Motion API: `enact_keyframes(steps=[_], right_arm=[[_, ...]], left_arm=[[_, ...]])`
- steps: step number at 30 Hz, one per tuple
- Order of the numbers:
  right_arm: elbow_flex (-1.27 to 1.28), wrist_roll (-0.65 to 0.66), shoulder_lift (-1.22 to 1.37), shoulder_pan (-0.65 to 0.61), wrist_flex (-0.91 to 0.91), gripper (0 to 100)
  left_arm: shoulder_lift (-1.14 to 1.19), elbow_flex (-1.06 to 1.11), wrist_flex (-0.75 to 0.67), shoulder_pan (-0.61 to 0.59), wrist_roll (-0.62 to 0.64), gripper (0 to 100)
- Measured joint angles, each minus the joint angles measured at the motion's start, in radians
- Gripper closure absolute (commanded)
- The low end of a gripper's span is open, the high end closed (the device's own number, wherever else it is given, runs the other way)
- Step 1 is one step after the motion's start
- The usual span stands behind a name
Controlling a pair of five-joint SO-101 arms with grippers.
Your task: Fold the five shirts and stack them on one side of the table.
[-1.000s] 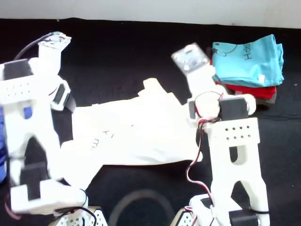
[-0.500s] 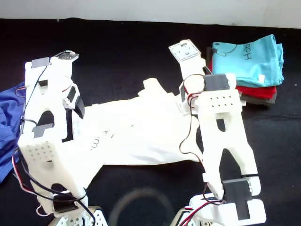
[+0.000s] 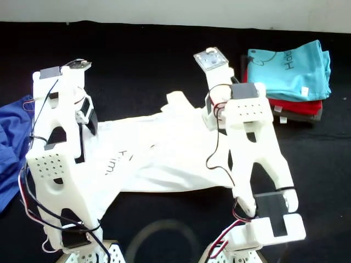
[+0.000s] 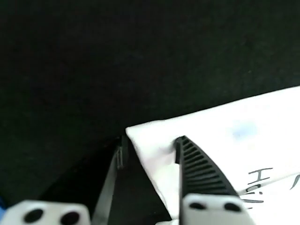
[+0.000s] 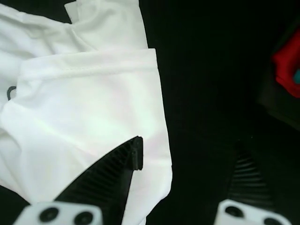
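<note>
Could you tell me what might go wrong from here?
The left end effector straddles only a corner of the white shirt, so a shallow pinch may slip. The right end effector is open across the shirt's edge; it may grab one layer only. The folded stack nearby could be bumped.

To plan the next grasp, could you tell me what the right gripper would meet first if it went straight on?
Probably the white shirt: one finger is over its edge, the other over the black table, though depth is unclear.

right end effector [image 5: 189,153]: spread wide | white shirt [image 5: 89,103]: hem between jaws
</note>
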Motion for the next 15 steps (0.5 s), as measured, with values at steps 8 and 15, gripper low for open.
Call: enact_keyframes(steps=[8, 15], right_arm=[[-0.117, -0.074, 0.229, -0.087, -0.109, 70.9], [-0.560, -0.250, 0.523, -0.173, -0.052, 58.4]], left_arm=[[-0.018, 0.000, 0.026, 0.009, 0.000, 99], [-0.181, 0.002, 0.118, -0.086, 0.000, 99]])
